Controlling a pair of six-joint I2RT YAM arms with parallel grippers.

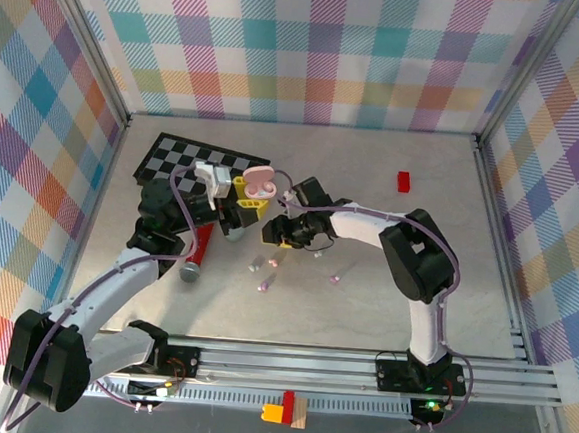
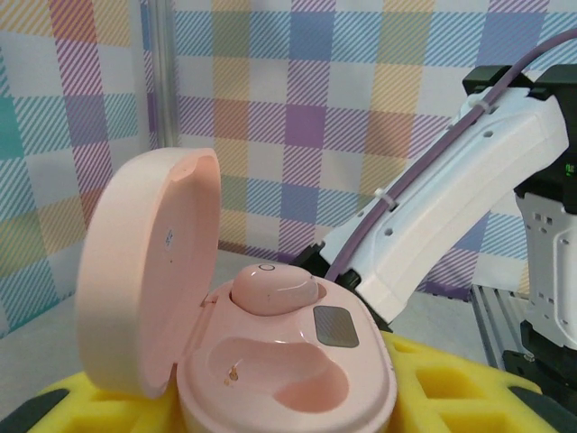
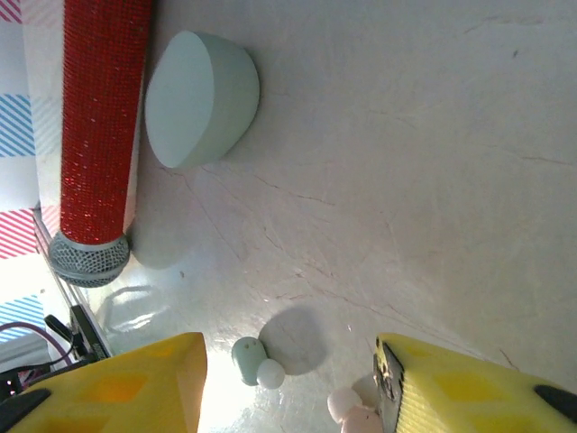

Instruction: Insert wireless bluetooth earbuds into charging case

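- Grey tabletop stood within plaid walls; a red microphone lay beside a pale green case.
- The left gripper was clenched on the open pink charging case. One pink earbud was seated; the near socket was empty.
- The right gripper was released, poised over a pale green earbud on the table.
- Recommended: centre the jaws on that bud, clear of the pinkish bud beside one finger, and close gently.
- Count: two cases, one seated bud, at least four loose buds.
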